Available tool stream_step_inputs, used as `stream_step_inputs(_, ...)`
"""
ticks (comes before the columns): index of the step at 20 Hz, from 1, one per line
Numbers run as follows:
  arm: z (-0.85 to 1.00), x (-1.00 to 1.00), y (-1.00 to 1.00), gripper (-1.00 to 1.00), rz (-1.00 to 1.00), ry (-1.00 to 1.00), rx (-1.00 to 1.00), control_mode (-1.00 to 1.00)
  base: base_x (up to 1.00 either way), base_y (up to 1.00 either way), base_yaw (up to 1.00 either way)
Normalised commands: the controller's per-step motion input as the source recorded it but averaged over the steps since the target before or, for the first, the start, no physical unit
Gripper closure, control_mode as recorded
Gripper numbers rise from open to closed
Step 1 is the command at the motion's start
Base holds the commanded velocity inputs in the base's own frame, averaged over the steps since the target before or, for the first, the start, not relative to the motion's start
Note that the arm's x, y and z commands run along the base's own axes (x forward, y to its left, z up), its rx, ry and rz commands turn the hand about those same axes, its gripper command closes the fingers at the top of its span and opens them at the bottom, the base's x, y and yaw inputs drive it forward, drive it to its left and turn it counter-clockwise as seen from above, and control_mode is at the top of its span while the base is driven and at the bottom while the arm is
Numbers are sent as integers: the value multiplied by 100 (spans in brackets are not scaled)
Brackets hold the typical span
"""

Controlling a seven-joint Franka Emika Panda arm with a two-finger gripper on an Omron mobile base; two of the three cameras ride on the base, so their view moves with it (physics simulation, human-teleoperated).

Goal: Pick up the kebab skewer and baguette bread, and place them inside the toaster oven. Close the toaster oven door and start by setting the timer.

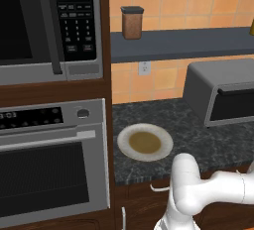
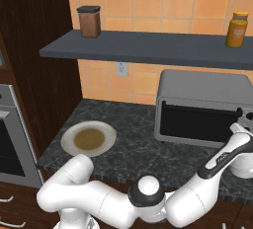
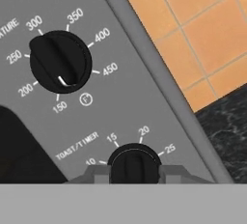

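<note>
One toaster oven [image 2: 202,107], two control knobs [image 3: 60,62] on it. One plate [image 2: 89,138]. Shelf above the toaster oven: one brown canister [image 2: 89,21], one yellow jar [image 2: 236,29].

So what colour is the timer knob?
Black, on the toaster oven's grey panel. The timer knob shows best in the hand view.

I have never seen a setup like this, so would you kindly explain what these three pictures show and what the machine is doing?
A white robot arm works at a rendered kitchen counter. Two pictures come from cameras behind the arm, to its left and right; the third looks along its hand. On the counter sit a plate and the toaster oven, its door closed. The hand view shows the oven's control panel up close: the gripper is shut on the toast/timer knob, below the temperature knob.
</note>
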Motion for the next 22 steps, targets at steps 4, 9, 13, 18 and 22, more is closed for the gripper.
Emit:
stream_step_inputs(4,0,-5,0,100,0,0,11,-100,0,0,0)
stream_step_inputs(9,0,-4,0,100,0,0,9,-100,0,0,0)
stream_step_inputs(13,0,0,0,100,-1,0,6,-100,0,0,0)
stream_step_inputs(18,0,0,7,100,-5,0,3,-100,0,0,0)
stream_step_inputs(22,0,0,15,100,-7,0,1,-100,0,0,0)
